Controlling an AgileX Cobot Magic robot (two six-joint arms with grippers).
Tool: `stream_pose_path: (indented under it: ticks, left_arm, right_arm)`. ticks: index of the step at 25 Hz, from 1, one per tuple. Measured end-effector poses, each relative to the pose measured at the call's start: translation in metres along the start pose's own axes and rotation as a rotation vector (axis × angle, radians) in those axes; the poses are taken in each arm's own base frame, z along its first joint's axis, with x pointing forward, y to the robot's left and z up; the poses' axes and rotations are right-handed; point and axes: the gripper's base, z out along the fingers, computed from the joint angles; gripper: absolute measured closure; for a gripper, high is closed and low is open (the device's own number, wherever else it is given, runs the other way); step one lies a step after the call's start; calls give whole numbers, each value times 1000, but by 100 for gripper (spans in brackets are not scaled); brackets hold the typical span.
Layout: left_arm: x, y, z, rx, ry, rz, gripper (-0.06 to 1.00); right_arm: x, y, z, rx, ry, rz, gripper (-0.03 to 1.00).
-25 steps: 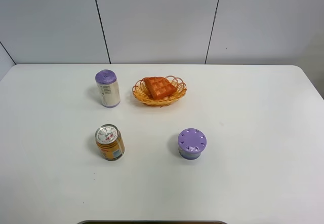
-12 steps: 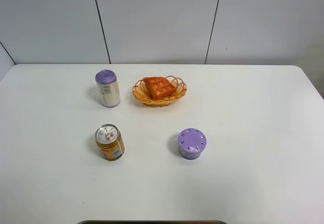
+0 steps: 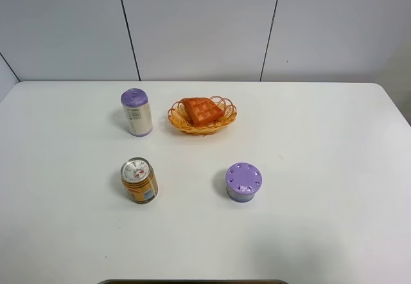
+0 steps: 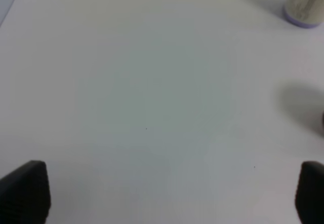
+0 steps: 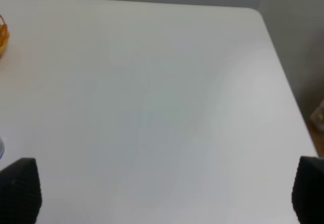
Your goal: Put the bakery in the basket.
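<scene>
The bakery, an orange-brown waffle wedge with square dimples, lies inside the oval orange-yellow wicker basket at the back middle of the table. A sliver of the basket's rim shows in the right wrist view. Neither arm shows in the exterior high view. My left gripper is open over bare table, its dark fingertips wide apart and empty. My right gripper is open too, its fingertips far apart, with nothing between them.
A white cylinder with a purple lid stands left of the basket; its base shows in the left wrist view. A yellow drink can stands front left. A purple round lidded tub stands front right of centre. The table's right edge is near.
</scene>
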Motion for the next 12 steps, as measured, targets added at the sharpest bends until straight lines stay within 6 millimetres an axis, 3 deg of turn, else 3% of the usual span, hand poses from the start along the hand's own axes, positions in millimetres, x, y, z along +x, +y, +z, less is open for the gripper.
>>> stream_pose_path:
  ticks: [12]
  left_arm:
    - [0, 0, 0, -1, 0, 0, -4]
  right_arm:
    - [3, 2, 11, -16, -9, 13, -3]
